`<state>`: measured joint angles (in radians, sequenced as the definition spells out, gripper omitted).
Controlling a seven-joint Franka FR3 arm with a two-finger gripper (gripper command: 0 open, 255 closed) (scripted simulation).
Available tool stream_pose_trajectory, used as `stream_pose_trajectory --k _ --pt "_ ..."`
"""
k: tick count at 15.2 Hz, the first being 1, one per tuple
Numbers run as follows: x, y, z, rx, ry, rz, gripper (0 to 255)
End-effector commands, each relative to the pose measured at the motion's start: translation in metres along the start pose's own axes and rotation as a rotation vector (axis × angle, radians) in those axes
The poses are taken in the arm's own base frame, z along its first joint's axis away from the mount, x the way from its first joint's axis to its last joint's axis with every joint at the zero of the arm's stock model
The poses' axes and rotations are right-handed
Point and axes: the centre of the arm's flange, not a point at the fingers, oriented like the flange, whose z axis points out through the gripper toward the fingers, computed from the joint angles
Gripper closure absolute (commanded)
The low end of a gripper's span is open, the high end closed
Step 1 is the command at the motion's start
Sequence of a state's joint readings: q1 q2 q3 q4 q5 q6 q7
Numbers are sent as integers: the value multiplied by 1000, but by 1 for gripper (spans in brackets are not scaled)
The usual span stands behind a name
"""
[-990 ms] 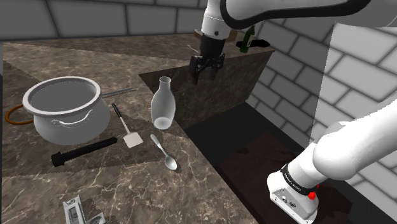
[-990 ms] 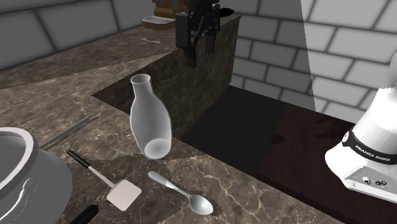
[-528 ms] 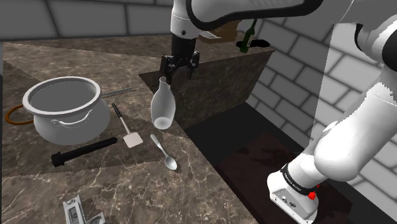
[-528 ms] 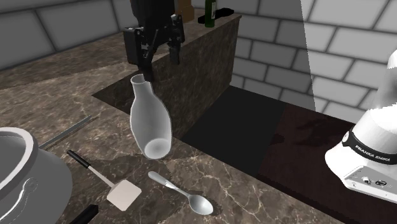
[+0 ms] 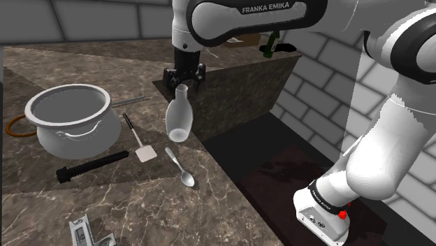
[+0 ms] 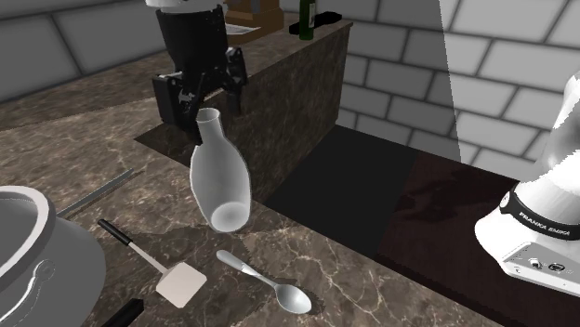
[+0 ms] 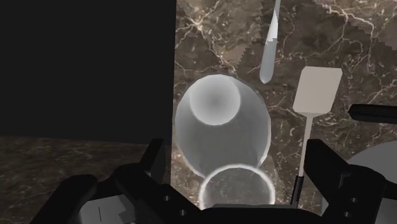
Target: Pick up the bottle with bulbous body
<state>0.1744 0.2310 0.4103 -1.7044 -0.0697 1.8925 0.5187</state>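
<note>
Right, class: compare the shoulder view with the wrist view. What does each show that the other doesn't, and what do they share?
Shoulder view, not wrist: the arm's white base, a dark green bottle on the raised ledge, and an orange ring at that view's left edge.
Wrist view, not shoulder: a look straight down the open mouth of the clear bottle, its rim a bright circle.
Both: that bottle standing on the marbled counter, the spoon and spatula nearby, and the open pincer, one finger either side of the neck.

ledge (image 5: 237, 98) just beside bottle (image 5: 179, 119) | spatula (image 5: 144, 153), spoon (image 5: 180, 168) near base | pot (image 5: 73, 136) apart
</note>
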Motion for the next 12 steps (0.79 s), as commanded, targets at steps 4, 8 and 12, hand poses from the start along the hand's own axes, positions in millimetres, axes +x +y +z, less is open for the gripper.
stream_pose_trajectory --k 4,8,12 --pt "0 0 14 0 0 0 0" --pt "0 0 14 0 0 0 255" --pt "0 0 14 0 0 0 255"
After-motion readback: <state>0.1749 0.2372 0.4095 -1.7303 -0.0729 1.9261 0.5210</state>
